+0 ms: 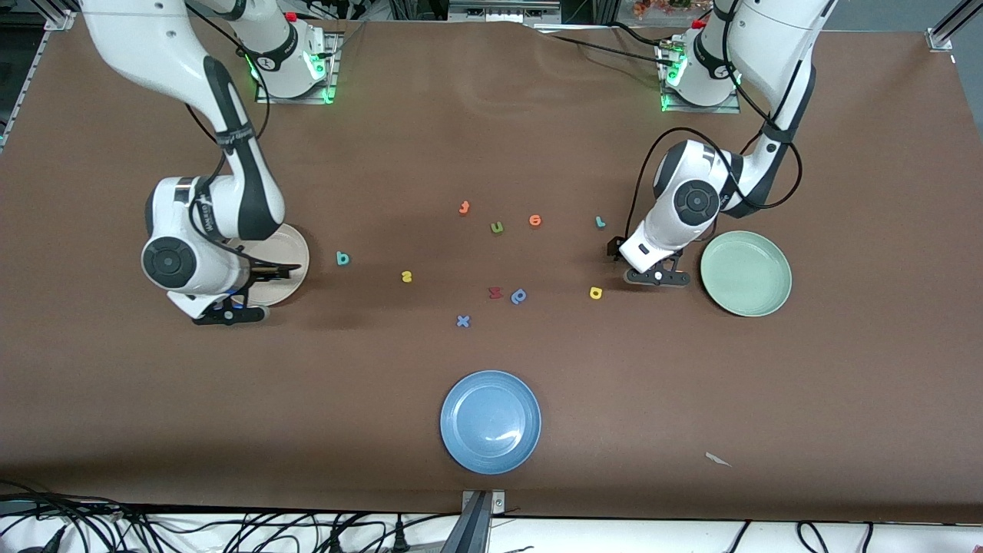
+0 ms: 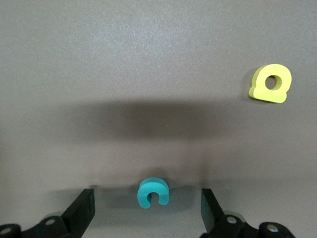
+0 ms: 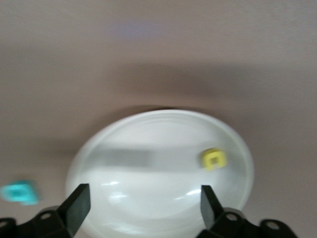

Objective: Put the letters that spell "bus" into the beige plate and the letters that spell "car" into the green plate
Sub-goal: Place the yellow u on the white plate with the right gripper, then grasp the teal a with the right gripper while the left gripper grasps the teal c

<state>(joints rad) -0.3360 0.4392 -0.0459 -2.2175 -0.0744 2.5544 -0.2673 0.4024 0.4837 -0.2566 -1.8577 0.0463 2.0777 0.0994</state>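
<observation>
Left gripper open around the small teal foam c (lower centre of its wrist view). Right gripper open over the glossy round beige plate; yellow-orange u lies inside.

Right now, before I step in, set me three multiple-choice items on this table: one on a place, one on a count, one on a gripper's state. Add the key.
1. Where does the small yellow letter lie?
A. in the beige plate
B. clamped in a gripper
C. on bare tabletop

2. How many plates are on the table?
A. two
B. three
C. four

3. How does the left gripper stand?
A. shut on a red letter
B. open, the teal c between its fingers
C. shut on nothing

Key:
1 A: the right wrist view shows it inside the plate's rim, under the open right gripper.
2 B: beige, green plate and blue plate.
3 B: its fingers stand wide apart with the c lying on the table between them.
</observation>
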